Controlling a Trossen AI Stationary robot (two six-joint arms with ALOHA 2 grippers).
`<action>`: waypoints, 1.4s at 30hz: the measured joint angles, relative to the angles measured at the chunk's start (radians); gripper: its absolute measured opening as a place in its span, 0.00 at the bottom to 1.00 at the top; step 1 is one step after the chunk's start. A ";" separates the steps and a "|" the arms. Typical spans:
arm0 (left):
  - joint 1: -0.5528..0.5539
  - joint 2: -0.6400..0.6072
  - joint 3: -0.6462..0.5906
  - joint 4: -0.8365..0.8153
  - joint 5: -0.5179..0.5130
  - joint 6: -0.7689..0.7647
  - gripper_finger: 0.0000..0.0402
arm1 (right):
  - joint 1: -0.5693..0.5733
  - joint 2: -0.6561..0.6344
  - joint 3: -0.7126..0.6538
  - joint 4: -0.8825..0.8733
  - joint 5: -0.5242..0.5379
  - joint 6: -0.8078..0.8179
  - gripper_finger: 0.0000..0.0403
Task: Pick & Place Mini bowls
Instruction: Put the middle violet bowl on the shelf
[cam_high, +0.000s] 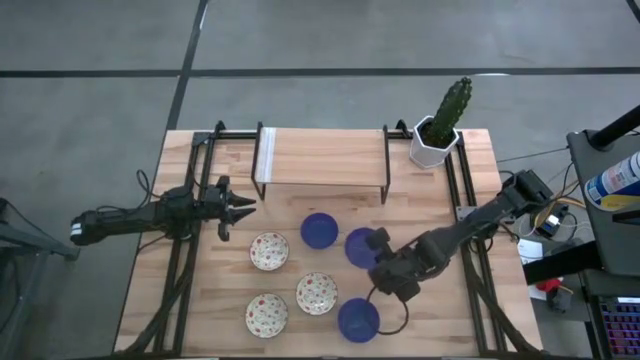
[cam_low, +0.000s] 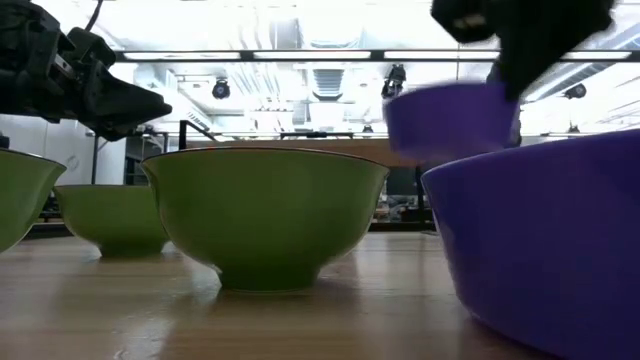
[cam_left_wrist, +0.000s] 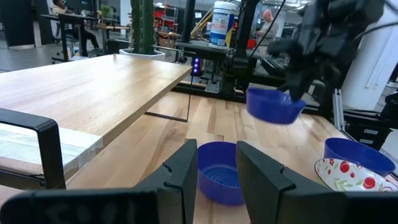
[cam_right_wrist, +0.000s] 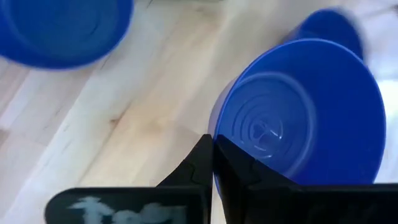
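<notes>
The right hand (cam_high: 383, 262), clamped on the rim of a deep blue round mini bowl (cam_high: 362, 247), holds it above the table (cam_high: 210, 310), just beside another blue bowl (cam_high: 320, 230).

blue bowls (cam_high: 320, 230): three, solid deep blue
speckled bowls (cam_high: 269, 251): three, cream-white inside with red and green specks, green outside
worktop (cam_high: 220, 310): pale wood grain
cactus (cam_high: 452, 105): green
cactus pot (cam_high: 432, 147): white
arms: dark
</notes>
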 joint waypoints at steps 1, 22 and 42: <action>0.000 0.000 0.000 0.000 0.000 0.000 0.26 | -0.011 0.000 0.023 -0.014 0.003 -0.011 0.02; 0.000 0.000 0.000 0.000 0.000 0.000 0.26 | -0.480 0.007 0.322 -0.209 0.019 -0.260 0.02; 0.000 0.000 0.000 0.000 0.000 0.000 0.26 | -0.810 0.009 0.336 -0.184 -0.173 -0.343 0.02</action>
